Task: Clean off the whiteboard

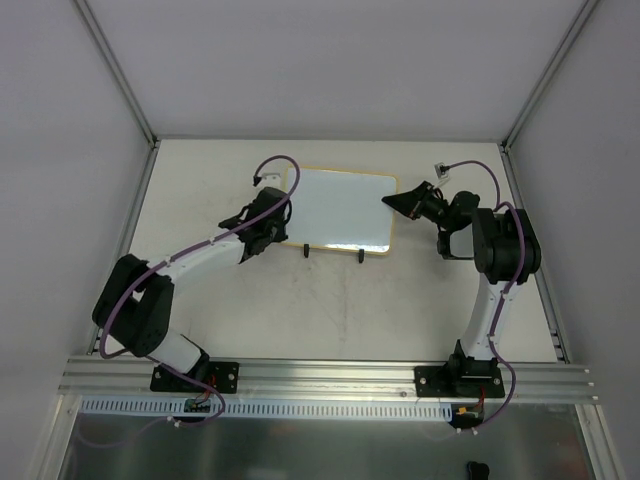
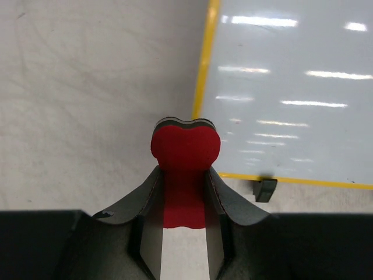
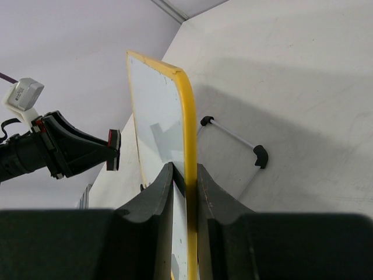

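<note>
The whiteboard [image 1: 340,210] stands at the back middle of the table on two black feet, its yellow-tan frame [image 3: 187,116] clamped at the right edge by my shut right gripper [image 3: 185,172] [image 1: 392,202]. Its white face [image 2: 291,87] shows only light reflections. My left gripper [image 2: 183,172] [image 1: 280,212] is shut on a red bone-shaped eraser [image 2: 185,149]. The eraser's head sits beside the board's left edge, near the lower left corner. In the right wrist view the eraser [image 3: 114,149] shows just past the board's left edge.
A wire prop with black end caps [image 3: 233,137] sticks out behind the board. One black foot [image 2: 265,189] sits just right of the left fingers. White enclosure walls [image 1: 60,150] close the sides and back, and an aluminium rail [image 1: 330,378] runs along the near edge.
</note>
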Robot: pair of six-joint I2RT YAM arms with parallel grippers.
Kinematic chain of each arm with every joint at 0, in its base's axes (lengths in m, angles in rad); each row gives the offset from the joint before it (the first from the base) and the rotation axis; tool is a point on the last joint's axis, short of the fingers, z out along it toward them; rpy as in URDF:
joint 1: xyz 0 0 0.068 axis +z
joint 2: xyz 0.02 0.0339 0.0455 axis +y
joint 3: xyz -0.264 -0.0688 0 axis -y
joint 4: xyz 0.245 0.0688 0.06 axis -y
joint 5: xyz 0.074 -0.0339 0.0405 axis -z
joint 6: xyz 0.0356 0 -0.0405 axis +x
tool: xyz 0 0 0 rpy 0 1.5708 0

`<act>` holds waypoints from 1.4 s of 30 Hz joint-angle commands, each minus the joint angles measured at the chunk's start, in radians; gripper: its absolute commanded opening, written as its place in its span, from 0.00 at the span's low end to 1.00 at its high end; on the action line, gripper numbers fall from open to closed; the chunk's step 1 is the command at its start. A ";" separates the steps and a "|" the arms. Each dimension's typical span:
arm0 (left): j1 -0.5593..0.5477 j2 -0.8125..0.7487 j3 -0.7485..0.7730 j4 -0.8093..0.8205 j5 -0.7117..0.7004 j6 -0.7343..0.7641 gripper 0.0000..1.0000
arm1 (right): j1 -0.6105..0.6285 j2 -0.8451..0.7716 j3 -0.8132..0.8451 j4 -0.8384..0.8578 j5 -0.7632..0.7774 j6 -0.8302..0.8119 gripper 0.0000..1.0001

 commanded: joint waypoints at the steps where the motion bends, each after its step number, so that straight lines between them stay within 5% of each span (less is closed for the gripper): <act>1: 0.082 -0.101 -0.056 0.026 0.052 -0.046 0.00 | 0.012 -0.017 -0.025 0.138 -0.009 -0.075 0.00; 5: 0.159 -0.121 -0.121 0.032 0.142 -0.090 0.00 | 0.012 -0.023 -0.031 0.138 -0.006 -0.079 0.00; 21: 0.180 -0.125 -0.259 -0.009 0.224 -0.132 0.04 | 0.012 -0.024 -0.036 0.138 -0.003 -0.081 0.00; 27: 0.179 -0.138 -0.285 -0.008 0.207 -0.126 0.27 | 0.012 -0.023 -0.034 0.138 -0.004 -0.082 0.01; 37: 0.179 -0.133 -0.303 -0.008 0.209 -0.107 0.34 | 0.012 -0.024 -0.034 0.138 -0.004 -0.082 0.02; 42: 0.179 -0.151 -0.308 -0.009 0.204 -0.100 0.59 | 0.012 -0.024 -0.031 0.138 -0.004 -0.081 0.04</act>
